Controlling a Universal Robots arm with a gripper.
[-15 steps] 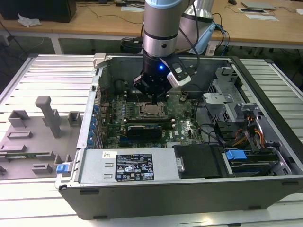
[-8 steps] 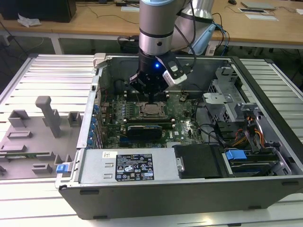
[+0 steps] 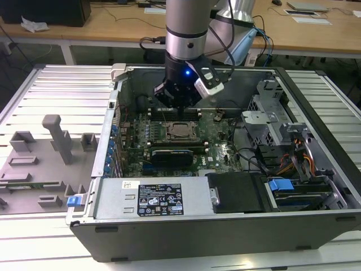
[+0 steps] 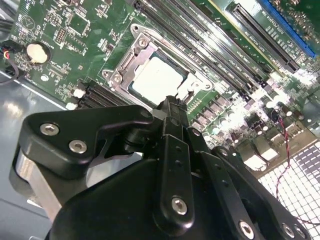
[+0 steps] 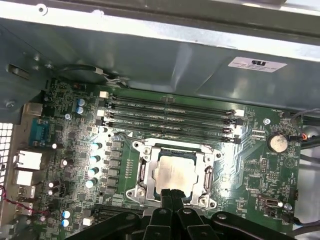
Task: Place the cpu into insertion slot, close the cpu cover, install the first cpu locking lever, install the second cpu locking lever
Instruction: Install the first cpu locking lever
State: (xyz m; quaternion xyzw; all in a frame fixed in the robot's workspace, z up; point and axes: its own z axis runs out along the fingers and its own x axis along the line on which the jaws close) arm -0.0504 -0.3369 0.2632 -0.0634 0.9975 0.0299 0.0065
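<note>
**Tool closed at the edge of the covered chip socket**

An open computer case [image 3: 169, 231] lies flat on a slatted metal desk [image 3: 56, 84], with grey holders [image 3: 56, 138] on the desk at the exterior view's left. The arm reaches down into the case over the green board [image 3: 220, 147].

The cpu [image 5: 175, 175] lies flat in the insertion slot [image 5: 170, 152], near the middle of the board and just beside the row of long memory slots [image 5: 170, 112]. In the second wrist view its pale metal top [image 4: 157, 80] shows through a square opening. The cpu cover [image 5: 140, 172] lies down flat over the chip, its steel frame [image 4: 125, 62] running around the chip's sides. Whether the locking levers are latched cannot be told.

The tool [image 5: 173, 192] has its two fingers pressed together with no gap between them, and nothing shows between them. Its tip [image 4: 173, 104] is at the rim of the socket; whether it touches the frame cannot be told. In the exterior view the tool [image 3: 179, 104] hangs just above the socket, near the case's far wall.

A round coin battery [image 5: 276, 142] sits on the board, well apart from the socket.
</note>
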